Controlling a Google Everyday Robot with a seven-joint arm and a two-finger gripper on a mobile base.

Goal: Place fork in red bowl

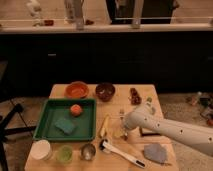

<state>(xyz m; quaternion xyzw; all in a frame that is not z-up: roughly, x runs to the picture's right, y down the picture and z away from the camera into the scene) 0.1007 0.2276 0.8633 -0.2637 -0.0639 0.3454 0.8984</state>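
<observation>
Silver fork [121, 114] lying mid-table, right of the yellow stick [104, 126], near end hidden under the gripper [124, 131] poised over it; open or closed, cannot tell. Seemingly the grasp step; next calls for a firm pinch, a lift, then a carry far and left to the red bowl [77, 90] just beyond the green tray [60, 101]

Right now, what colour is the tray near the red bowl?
The tray is green, best seen in the camera view; the claw hangs to the right of it.
</observation>
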